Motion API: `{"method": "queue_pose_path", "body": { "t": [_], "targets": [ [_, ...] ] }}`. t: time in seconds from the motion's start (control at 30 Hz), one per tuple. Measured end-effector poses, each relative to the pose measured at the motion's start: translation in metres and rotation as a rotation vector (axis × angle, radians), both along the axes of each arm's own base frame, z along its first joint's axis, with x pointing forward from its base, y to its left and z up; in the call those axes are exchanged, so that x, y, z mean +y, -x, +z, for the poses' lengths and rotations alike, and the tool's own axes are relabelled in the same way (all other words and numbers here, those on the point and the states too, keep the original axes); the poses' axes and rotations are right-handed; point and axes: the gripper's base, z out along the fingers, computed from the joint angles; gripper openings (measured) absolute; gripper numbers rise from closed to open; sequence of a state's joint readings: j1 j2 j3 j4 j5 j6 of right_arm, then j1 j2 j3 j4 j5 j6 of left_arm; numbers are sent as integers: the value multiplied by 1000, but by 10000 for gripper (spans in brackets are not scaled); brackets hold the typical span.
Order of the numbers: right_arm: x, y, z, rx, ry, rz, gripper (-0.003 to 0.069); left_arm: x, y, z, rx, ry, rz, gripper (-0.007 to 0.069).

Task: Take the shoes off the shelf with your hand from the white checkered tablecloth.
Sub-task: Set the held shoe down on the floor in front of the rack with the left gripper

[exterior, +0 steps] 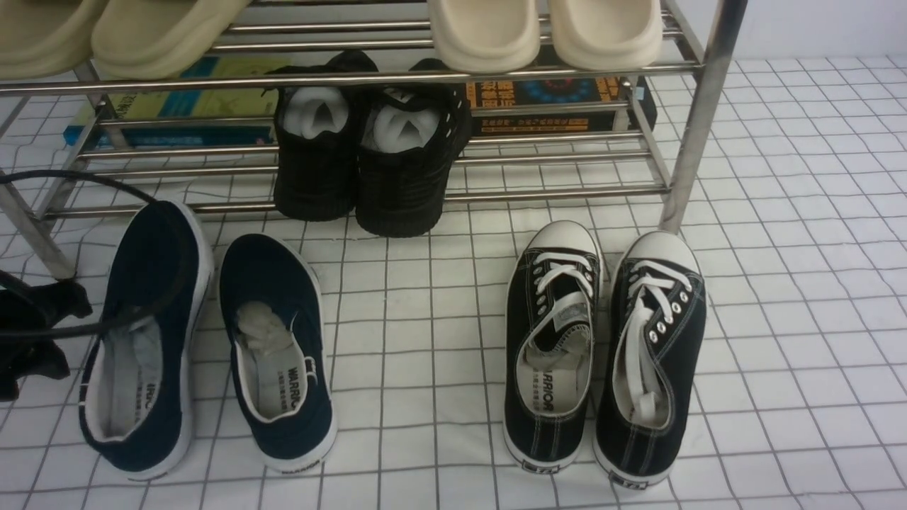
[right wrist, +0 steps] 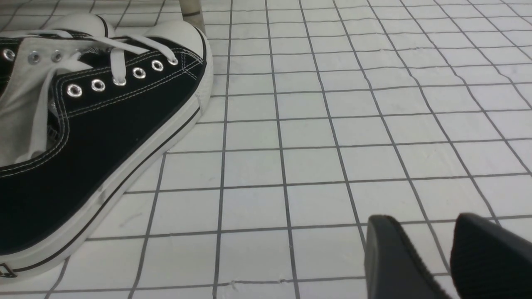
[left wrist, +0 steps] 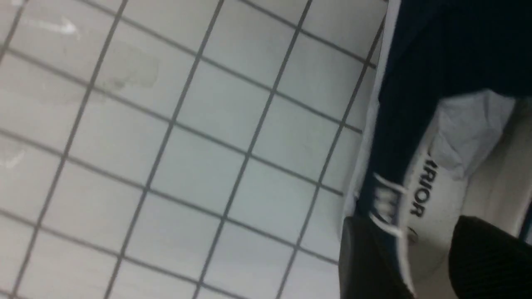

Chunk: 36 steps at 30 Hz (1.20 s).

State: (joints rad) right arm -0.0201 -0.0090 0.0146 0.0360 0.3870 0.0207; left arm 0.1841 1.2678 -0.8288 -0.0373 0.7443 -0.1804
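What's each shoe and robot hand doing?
Navy shoes: upright on cloth, off rack.
Lace-up sneakers: on cloth, laces loose.
Black shoes: on rack's bottom tier.
Slippers: on upper tier.
Left gripper: jaws open above navy shoe.
Right gripper: jaws open, empty.

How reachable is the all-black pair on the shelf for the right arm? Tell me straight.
Probably yes. The all-black pair juts from the shelf over bare tablecloth; the lace-up sneakers stand off to one side, and the right arm's fingers are open and empty.
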Motion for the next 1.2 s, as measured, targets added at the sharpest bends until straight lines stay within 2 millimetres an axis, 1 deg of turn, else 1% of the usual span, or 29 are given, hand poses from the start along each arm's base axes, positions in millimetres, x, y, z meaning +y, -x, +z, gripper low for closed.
{"method": "queue_pose_path", "body": {
  "t": [0.1,0.23,0.33,0.47,0.6,0.8,0.97,1.2],
  "targets": [
    [0,0,0,0,0,0,239,2,-11,-10,3,-25,-41,321],
    [0,0,0,0,0,0,239,5,-25,-28,24,-24,-48,323],
    [0,0,0,0,0,0,239,5,-32,-41,52,2,-38,323],
    [0,0,0,0,0,0,239,4,-36,-50,66,38,-19,323],
    [0,0,0,0,0,0,239,3,-37,-47,66,44,-18,323],
    [0,0,0,0,0,0,239,4,-36,-35,49,33,-26,323],
    [0,0,0,0,0,0,239,0,-32,-37,98,80,-31,323],
    [0,0,0,0,0,0,239,1,-37,-36,47,63,-44,323]
  ]
}}
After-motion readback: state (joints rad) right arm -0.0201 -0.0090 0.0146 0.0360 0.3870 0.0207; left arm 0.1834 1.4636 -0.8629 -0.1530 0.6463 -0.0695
